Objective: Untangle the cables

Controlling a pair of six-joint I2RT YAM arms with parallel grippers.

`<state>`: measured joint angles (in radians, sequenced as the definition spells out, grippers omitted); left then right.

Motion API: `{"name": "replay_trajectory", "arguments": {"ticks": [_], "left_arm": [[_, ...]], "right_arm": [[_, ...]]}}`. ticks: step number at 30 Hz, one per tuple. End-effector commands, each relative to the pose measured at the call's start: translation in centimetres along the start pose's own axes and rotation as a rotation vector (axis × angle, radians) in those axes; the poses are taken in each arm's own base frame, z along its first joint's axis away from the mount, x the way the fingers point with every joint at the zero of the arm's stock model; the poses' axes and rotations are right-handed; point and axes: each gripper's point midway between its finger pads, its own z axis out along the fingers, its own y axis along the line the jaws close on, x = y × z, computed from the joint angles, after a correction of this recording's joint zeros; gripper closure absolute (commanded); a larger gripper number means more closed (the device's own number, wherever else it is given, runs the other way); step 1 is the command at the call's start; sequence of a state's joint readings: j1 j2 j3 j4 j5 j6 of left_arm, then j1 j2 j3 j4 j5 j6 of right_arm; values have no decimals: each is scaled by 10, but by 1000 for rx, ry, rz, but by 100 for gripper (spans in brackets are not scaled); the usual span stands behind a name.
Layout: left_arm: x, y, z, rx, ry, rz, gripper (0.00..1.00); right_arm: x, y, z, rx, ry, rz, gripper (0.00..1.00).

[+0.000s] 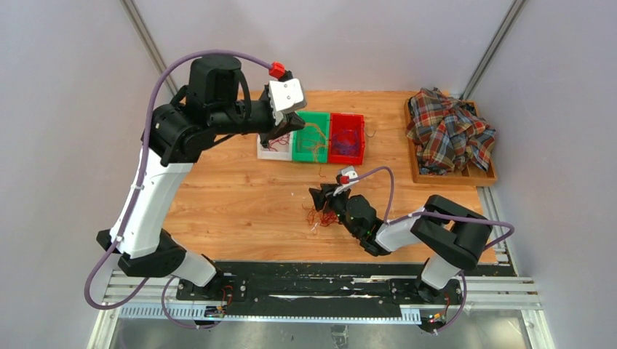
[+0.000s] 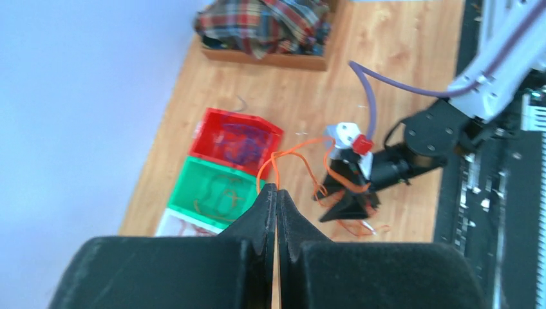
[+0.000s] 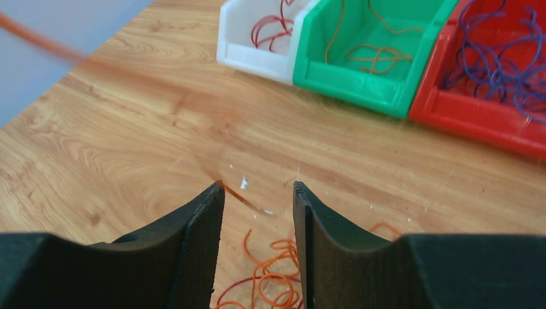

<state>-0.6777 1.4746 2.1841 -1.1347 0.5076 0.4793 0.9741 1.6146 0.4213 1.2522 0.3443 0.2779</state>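
Orange cable [image 2: 299, 147] is pinched in your left end effector [image 2: 277, 192], fingers together, raised near the bins [image 1: 311, 158]. Its far end trails down to the bunch of cables [image 1: 320, 216] on the surface [image 1: 240, 196]. Your right end effector [image 3: 257, 193] stands apart (gripping nothing) just over that bunch. Lift now and the unpinned tangle may drag along, or the strand may slip free.
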Motion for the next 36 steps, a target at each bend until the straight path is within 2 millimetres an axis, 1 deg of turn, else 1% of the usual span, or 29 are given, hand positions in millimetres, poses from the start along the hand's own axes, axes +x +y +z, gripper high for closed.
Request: {"name": "replay_trajectory", "arguments": {"ticks": [1, 5, 7, 8, 10, 14, 16, 18, 21, 23, 27, 30, 32, 34, 36], "left_arm": [[-34, 40, -15, -205, -70, 132, 99], [-65, 68, -33, -367, -154, 216, 99], [-83, 84, -47, -467, -209, 259, 99], [-97, 92, -56, -528, -257, 292, 99], [-112, 98, -69, -594, -308, 354, 100], [-128, 103, -79, -617, -317, 428, 99], [-138, 110, -87, -666, -333, 451, 100], [-152, 121, -103, -762, -363, 484, 99], [-180, 138, -140, -958, -447, 538, 99], [-193, 139, -156, -1023, -482, 582, 100], [-206, 134, -171, -1069, -527, 658, 100], [-222, 136, -198, -1196, -600, 695, 99], [-236, 134, -222, -1284, -663, 721, 100], [-247, 127, -238, -1307, -702, 742, 100], [-253, 118, -249, -1305, -732, 766, 99]], "right_arm": [[17, -11, -5, 34, 22, 80, 55], [23, -12, -5, 38, 32, 80, 50], [25, -12, -4, 39, 40, 76, 48], [26, -12, -4, 39, 40, 76, 47], [28, -11, -4, 33, 41, 77, 46], [31, -12, -5, 30, 44, 75, 43], [33, -13, -5, 35, 51, 72, 42], [34, -12, -4, 32, 50, 73, 41], [36, -10, -3, 21, 58, 73, 40], [37, -9, -3, 16, 61, 73, 40], [39, -10, -3, 17, 68, 72, 38], [41, -9, -3, 17, 75, 68, 35], [43, -11, -2, 25, 84, 56, 32], [45, -14, 0, 42, 89, 46, 30], [44, -15, 0, 45, 87, 45, 29]]}}
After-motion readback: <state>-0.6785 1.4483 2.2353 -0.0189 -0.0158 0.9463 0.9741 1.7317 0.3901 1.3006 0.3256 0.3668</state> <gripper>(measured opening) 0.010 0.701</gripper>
